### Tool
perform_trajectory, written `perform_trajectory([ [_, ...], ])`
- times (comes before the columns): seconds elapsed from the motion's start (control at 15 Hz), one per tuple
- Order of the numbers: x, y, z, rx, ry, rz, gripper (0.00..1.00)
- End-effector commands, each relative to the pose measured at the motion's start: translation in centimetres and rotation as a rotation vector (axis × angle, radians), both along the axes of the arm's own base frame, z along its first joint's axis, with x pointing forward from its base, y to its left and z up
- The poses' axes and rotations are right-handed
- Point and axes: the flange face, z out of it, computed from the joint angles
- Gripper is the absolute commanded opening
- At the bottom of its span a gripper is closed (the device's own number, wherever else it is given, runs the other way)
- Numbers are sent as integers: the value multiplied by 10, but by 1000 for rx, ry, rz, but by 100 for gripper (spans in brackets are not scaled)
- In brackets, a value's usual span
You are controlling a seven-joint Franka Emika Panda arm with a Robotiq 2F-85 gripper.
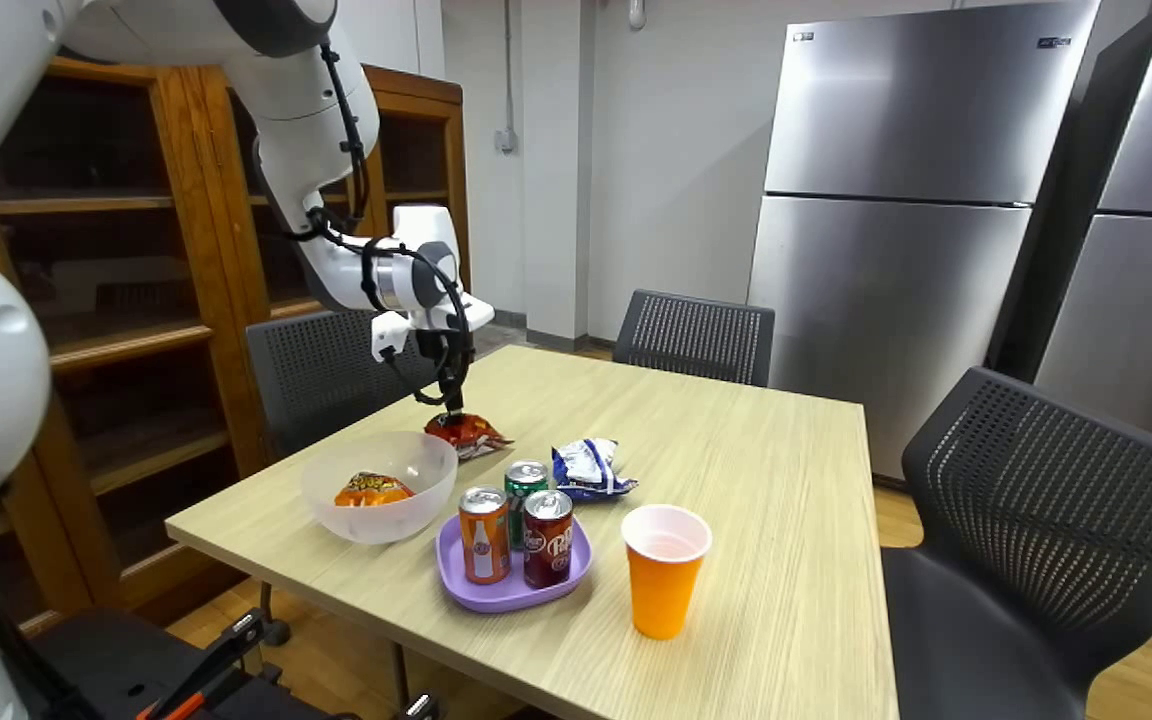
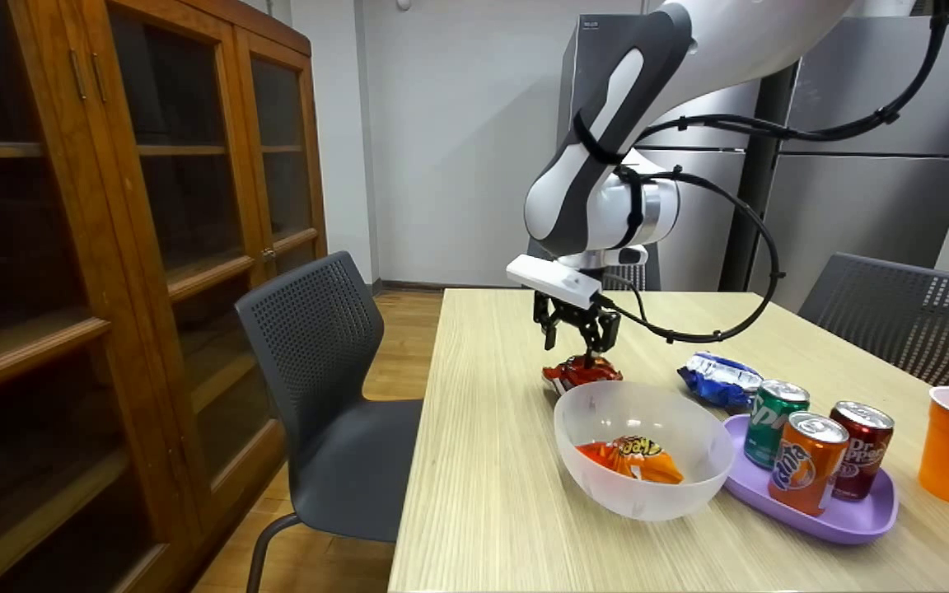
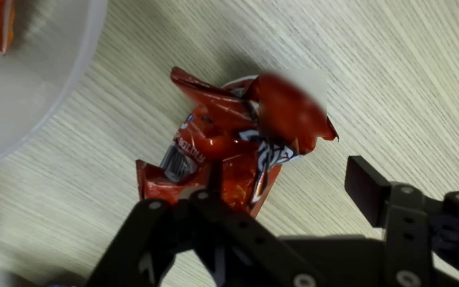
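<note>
1 red pkt [image 3: 231,139] under gripper [image 3: 289,181]; jaws apart; bowl [image 2: 647,498] nr

Soft light covers the table [image 1: 736,450]; behind it I catch glare on a refrigerator [image 1: 896,120] and a slanting shadow on the wall [image 1: 676,130]. On it, the wrist view partly blurs a red packet [image 3: 229,139].

The red bag [image 3: 221,137] lies on the table [image 3: 381,71] beneath the claw [image 3: 289,181], which hides part of it in the wrist view. It is glossy, crumpled and bulging, its barcode and pale lettering (bent across the creases) turned up toward the claw.
</note>
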Motion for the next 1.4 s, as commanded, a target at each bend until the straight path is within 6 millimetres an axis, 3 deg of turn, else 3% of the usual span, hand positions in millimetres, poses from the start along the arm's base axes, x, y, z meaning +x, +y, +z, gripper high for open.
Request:
perform_trajectory([
  [0.0, 13, 6, 1, 2, 20, -32, 49],
  [0.4, 13, 8, 3, 0, 22, -26, 3],
  [0.87, 4, 9, 18, 16, 18, -15, 0],
  [1.33, -21, 3, 75, 48, -49, 6, 0],
])
